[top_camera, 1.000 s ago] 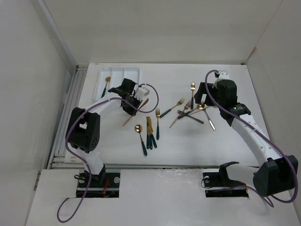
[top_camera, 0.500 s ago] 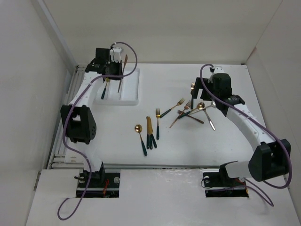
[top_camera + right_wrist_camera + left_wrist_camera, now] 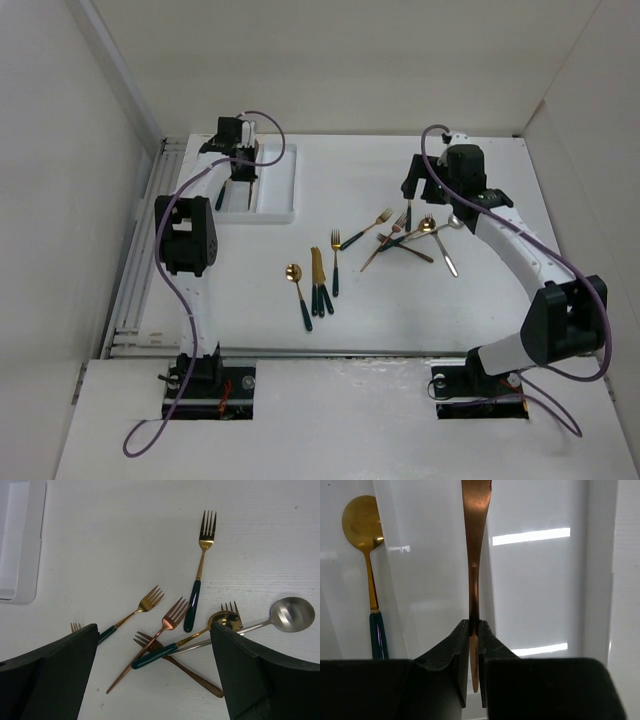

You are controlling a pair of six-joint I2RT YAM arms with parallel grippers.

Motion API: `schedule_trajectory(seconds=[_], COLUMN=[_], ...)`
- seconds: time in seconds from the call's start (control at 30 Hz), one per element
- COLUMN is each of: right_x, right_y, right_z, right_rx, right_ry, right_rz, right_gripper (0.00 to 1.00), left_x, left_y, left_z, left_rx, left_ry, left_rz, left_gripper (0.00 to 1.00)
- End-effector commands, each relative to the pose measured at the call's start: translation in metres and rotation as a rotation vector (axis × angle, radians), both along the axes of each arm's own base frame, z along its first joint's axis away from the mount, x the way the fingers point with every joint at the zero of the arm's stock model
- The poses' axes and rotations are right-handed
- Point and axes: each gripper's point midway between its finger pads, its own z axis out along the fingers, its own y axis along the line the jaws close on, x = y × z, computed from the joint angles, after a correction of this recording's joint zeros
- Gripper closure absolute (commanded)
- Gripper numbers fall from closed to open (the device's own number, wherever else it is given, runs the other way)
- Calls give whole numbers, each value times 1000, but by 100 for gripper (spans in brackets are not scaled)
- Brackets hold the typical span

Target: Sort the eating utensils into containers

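Observation:
My left gripper (image 3: 241, 160) is over the far end of the white three-compartment tray (image 3: 279, 205). In the left wrist view the gripper (image 3: 474, 628) is shut on a slim copper utensil (image 3: 475, 540), held above the tray's middle compartment (image 3: 530, 585). A gold spoon with a green handle (image 3: 366, 555) lies in the left compartment. My right gripper (image 3: 424, 190) is open, and in the right wrist view (image 3: 152, 630) it hovers over a tangled pile of forks and spoons (image 3: 405, 236). The pile holds a copper fork (image 3: 152, 642), a gold spoon (image 3: 192, 639) and a silver spoon (image 3: 291, 614).
A gold spoon (image 3: 298, 284), three knives (image 3: 319, 278) and a fork (image 3: 336, 262) lie in a row mid-table. A gold fork (image 3: 200, 565) lies apart from the pile. The tray's corner (image 3: 20, 545) shows at the left of the right wrist view. White walls surround the table.
My left arm has swung from mid-table out to the far end of the tray, carrying the copper utensil. My right gripper has shifted slightly left and toward the back of the table.

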Motion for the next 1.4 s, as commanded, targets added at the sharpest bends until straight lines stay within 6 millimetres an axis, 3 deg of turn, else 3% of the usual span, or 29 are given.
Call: schedule_trajectory(seconds=[0.0, 0.17, 0.27, 0.3, 0.4, 0.47, 0.53, 0.63, 0.7, 0.73, 0.8, 0.83, 0.87, 0.97, 1.03, 1.07, 1.1, 1.17, 1.2, 1.23, 1.3, 1.37], right_x=[16, 19, 18, 18, 18, 19, 15, 8, 2, -3, -15, -26, -32, -53, -61, -67, -72, -77, -80, -80, -86, -94], right_y=[9, 6, 6, 6, 6, 6, 18, 23, 26, 34, 47, 68, 77, 104, 112, 121, 118, 117, 113, 111, 101, 95], right_z=[29, 31, 29, 29, 29, 34, 33, 37, 33, 35, 27, 21, 19, 0, -4, -5, -12, -8, -12, -7, -9, -15], right_rx=[37, 28, 25, 25, 25, 20, 13, -20, -33, -55, -70, -77, -88, -99, -48, -13, -6, 49, 54, 71, 100, 128], right_ry=[-73, -76, -67, -67, -67, -77, -79, -83, -56, -57, -19, 0, 5, 57, 85, 95, 114, 114, 122, 113, 137, 180], right_rz=[1, -16, -16, -16, -16, -12, 22, 17, 4, 6, 13, 59, 78, 105, 101, 126, 115, 83, 59, 36, -44, -97], right_gripper=[3, 3, 3, 3, 3, 3, 3, 3, 3, 3, 3, 3, 3, 3, 3, 3, 3, 3, 3, 3, 3, 3], left_x=[27, 24, 20, 19, 23, 29, 35, 29, 22, 15, 2, -7, -16, -40, -64, -83, -110, -148, -171, -199, -236, -263], left_y=[14, 13, 12, 12, 20, 24, 29, 27, 26, 26, 26, 27, 27, 24, 18, 0, -11, -37, -64, -74, -110, -125], left_z=[26, 3, -4, -4, 20, 50, 79, 122, 133, 150, 145, 159, 148, 160, 140, 146, 117, 101, 91, 67, 64, 46], left_rx=[26, 23, 19, 18, 18, 4, -9, -30, -39, -42, -46, -48, -52, -87, -106, -133, -135, -133, -134, -134, -141, -147], left_ry=[-106, -52, -22, -22, -68, -129, -188, -260, -273, -302, -278, -301, -271, -279, -212, -204, -95, -9, 44, 132, 134, 170], left_rz=[47, 39, 33, 33, 78, 97, 114, 114, 106, 106, 112, 112, 118, 89, 66, 12, -15, -112, -201, -242, -371, -414], left_gripper=[100, 100, 80, 63, 49, 48, 48, 45, 45, 45, 45, 45, 45, 46, 49, 50, 50, 50, 50, 48, 41, 36])
